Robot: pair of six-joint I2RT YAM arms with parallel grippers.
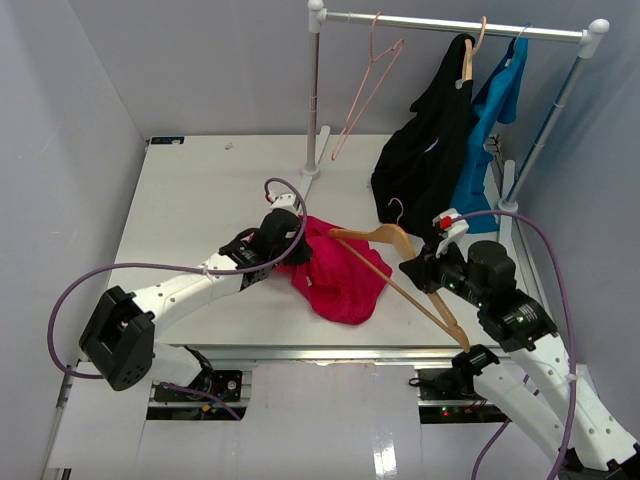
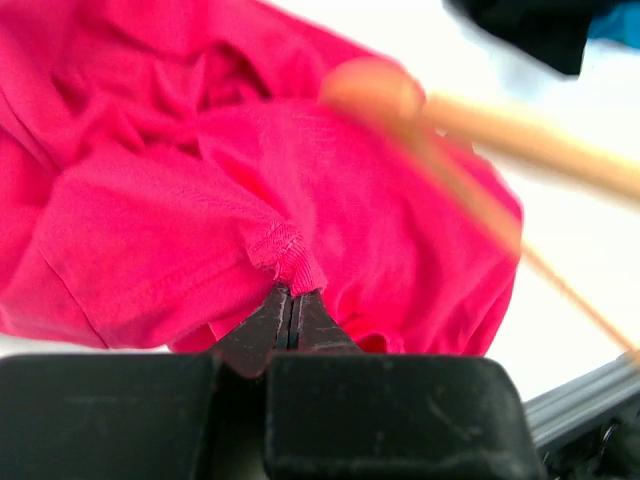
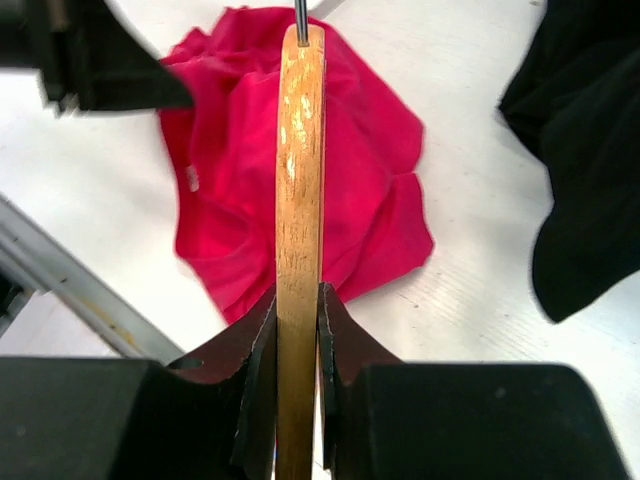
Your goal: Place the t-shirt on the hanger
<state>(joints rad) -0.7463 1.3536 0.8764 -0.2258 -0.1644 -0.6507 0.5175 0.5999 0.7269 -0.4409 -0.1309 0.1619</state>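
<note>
We find the scene brightly, evenly lit, shadows on the table [image 1: 190,200] faint and soft, the overhead view crisp; at the tips of the left pincer [image 2: 292,302] the t-shirt [image 2: 150,230] is sharp, yet the hanger [image 2: 520,135] beyond blurs badly and the white surface past it bleaches out.

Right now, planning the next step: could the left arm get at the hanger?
Probably not yet: the left pincer is shut on the t-shirt; nothing else blocks the hanger, which the right pincer holds over the cloth.
</note>
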